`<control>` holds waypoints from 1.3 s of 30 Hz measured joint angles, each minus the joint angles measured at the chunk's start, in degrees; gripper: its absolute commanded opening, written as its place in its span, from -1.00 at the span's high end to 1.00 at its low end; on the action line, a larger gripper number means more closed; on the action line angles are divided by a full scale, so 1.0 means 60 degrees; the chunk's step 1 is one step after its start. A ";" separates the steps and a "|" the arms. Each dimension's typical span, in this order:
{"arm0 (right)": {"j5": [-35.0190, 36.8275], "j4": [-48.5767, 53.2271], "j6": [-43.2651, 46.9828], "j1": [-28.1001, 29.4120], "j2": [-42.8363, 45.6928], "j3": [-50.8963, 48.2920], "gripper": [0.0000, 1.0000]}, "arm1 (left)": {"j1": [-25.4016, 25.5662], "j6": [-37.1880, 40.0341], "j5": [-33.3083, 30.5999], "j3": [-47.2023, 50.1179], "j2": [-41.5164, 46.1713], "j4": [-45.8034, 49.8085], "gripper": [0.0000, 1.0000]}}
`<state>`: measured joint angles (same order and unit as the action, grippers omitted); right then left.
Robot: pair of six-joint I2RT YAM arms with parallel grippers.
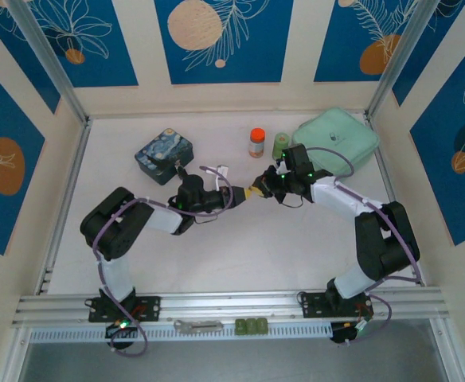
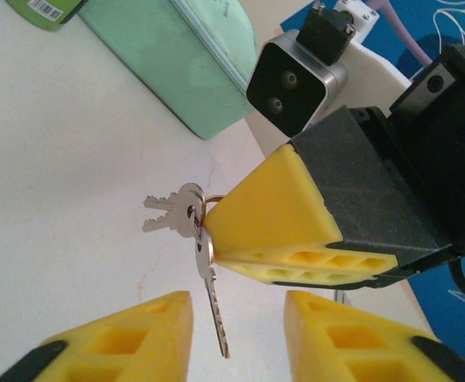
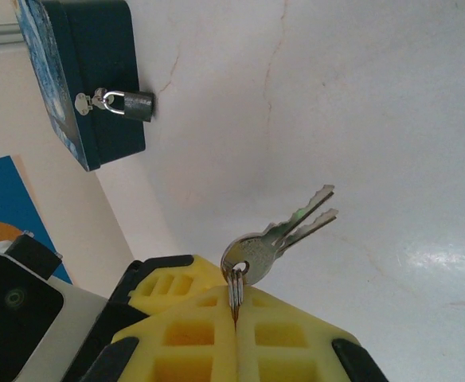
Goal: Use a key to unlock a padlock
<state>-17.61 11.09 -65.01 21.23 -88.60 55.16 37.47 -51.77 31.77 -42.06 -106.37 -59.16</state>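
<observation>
My right gripper is shut on the ring of a small bunch of silvery keys, held above the white table. One key hangs straight down from the ring, between the yellow fingers of my left gripper. Those jaws stand apart and touch neither side of the key. In the top view both grippers meet at mid-table, left gripper facing right gripper. The padlock, dark with a silvery shackle, hangs on the clasp of the blue painted box.
The blue box stands at the back left. A mint-green case, an orange-capped bottle and a green bottle stand at the back right. On the front rail lie a grey flat tool and green blocks.
</observation>
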 measured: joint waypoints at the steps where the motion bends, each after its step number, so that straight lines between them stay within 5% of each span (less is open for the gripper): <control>1: 0.0000 0.0004 0.0000 0.0000 0.0004 -0.0011 1.00 | 0.0011 0.0004 0.0011 0.0000 0.0000 0.0000 0.66; 4: 0.0033 0.0004 0.0000 -0.0004 0.0018 -0.0044 1.00 | 0.0025 0.0066 -0.0055 0.0000 0.0000 0.0073 1.00; 6: 0.0000 0.0007 0.0004 -0.0029 0.0109 -0.0084 0.94 | 0.0018 0.0102 -0.0182 0.0000 0.0000 0.0244 1.00; 9: -0.0040 0.0033 0.0168 -0.0091 0.0229 -0.0106 0.19 | -0.0015 0.0237 -0.0171 -0.0047 0.0004 0.0386 1.00; 11: -0.0146 0.0149 0.0634 -0.0215 0.0386 -0.0087 0.01 | -0.0146 0.0306 0.0004 -0.0153 0.0040 0.0681 1.00; 16: -0.0444 0.1246 0.2809 -0.0911 0.1133 0.0557 -0.02 | -0.0761 0.0874 0.0834 -0.0718 0.0597 0.2426 1.00; 23: -0.2524 0.1300 0.5945 -0.1468 0.1552 0.1432 0.06 | -0.1009 0.2761 0.2648 -0.2648 0.1468 0.6295 1.00; 32: -0.4863 0.0055 0.7125 -0.1457 0.1184 0.1093 0.11 | -0.1009 0.5078 0.3905 -0.3603 0.2084 1.0386 1.00; 39: -0.5472 -0.0565 0.7249 -0.0940 0.0787 0.0627 0.13 | -0.1009 0.5971 0.4211 -0.4011 0.2116 1.1814 1.00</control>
<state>-50.43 7.70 -21.52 15.59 -83.88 58.92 31.42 -15.94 57.04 -66.13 -93.67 11.73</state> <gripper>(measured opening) 0.438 0.061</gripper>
